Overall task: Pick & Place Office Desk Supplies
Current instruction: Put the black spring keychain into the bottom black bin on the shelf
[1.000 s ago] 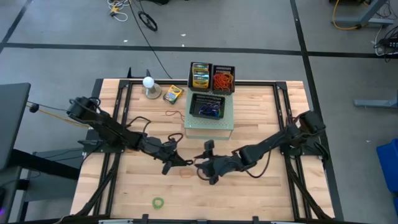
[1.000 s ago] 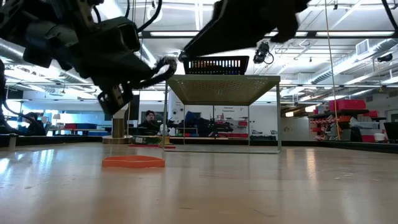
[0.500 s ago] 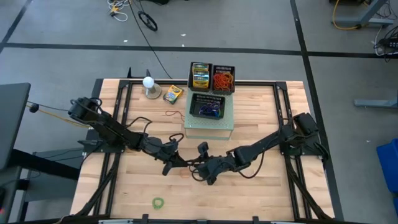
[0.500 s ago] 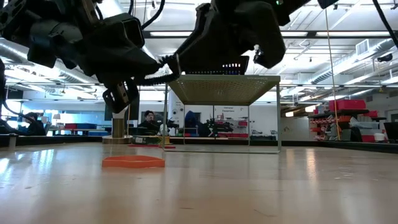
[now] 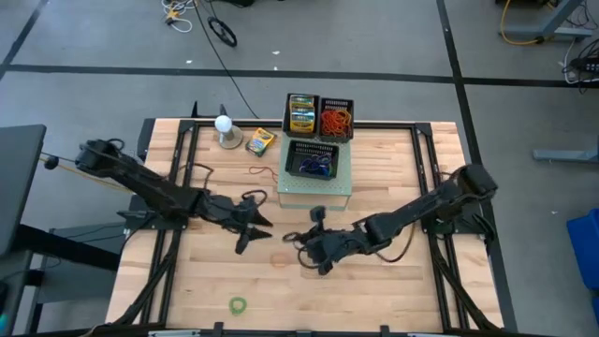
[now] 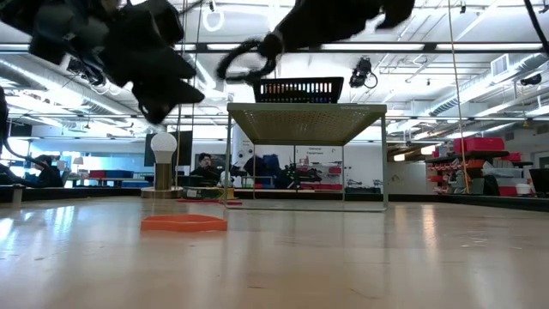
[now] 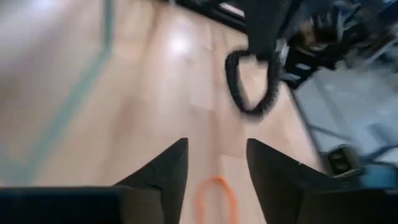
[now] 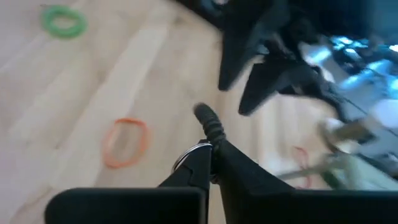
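My right gripper [image 5: 302, 247] is shut on a black rubber band [image 6: 244, 62] above the middle of the table. The band also shows in the left wrist view [image 7: 252, 84]. My left gripper [image 5: 256, 233] is open and empty, just left of it and clear of the band. An orange rubber band [image 5: 279, 260] lies flat on the table below both grippers. A green band [image 5: 240, 304] lies near the front edge. A red band [image 5: 259, 171] and a crayon box [image 5: 260, 141] lie at the far left. My right gripper pinches the black rubber band at one spot of its loop [image 8: 209, 132] between its two fingertips. The fingers come from the table's right, slanting down. The band is lifted clear of the table, and its loop [image 6: 233, 65] sticks out past the fingertips.
A green wire shelf [image 5: 314, 188] stands at the far middle with a black basket [image 5: 312, 161] on top. Behind it, one basket holds crayon boxes [image 5: 301, 114] and another holds orange bands [image 5: 337, 119]. A white ball on a base [image 5: 225, 126] stands at the far left.
My left gripper has drawn back from my right gripper, toward the table's left and far edge, and gone up. The black band has stayed with my right gripper, which has risen with it.
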Available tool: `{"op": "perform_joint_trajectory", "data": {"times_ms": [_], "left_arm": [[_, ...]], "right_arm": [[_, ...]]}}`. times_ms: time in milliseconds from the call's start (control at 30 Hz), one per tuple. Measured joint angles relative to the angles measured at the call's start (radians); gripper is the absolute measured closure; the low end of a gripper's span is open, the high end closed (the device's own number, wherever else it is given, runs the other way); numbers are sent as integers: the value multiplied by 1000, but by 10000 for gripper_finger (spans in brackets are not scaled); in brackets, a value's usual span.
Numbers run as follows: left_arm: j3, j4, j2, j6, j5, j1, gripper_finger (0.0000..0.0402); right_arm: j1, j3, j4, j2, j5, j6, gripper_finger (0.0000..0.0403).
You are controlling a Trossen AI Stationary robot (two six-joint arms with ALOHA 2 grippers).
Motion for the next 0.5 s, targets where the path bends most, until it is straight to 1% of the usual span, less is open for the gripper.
{"op": "perform_joint_trajectory", "data": {"times_ms": [67, 167, 300, 400, 500], "left_arm": [[-21, -33, -78, 85, -55, -2, 223], [-77, -10, -166, 159, -134, 0, 223], [-169, 98, -215, 201, -281, 1, 240], [-229, 182, -217, 204, -373, 2, 253], [-256, 223, -208, 204, -439, 1, 261]], "right_arm": [[6, 0, -42, -51, 55, 15, 388], [4, 28, -125, -129, 141, 49, 389], [-44, 109, -274, -197, 233, 116, 383], [-134, 175, -367, -222, 240, 187, 382], [-252, 220, -446, -222, 170, 229, 382]]}}
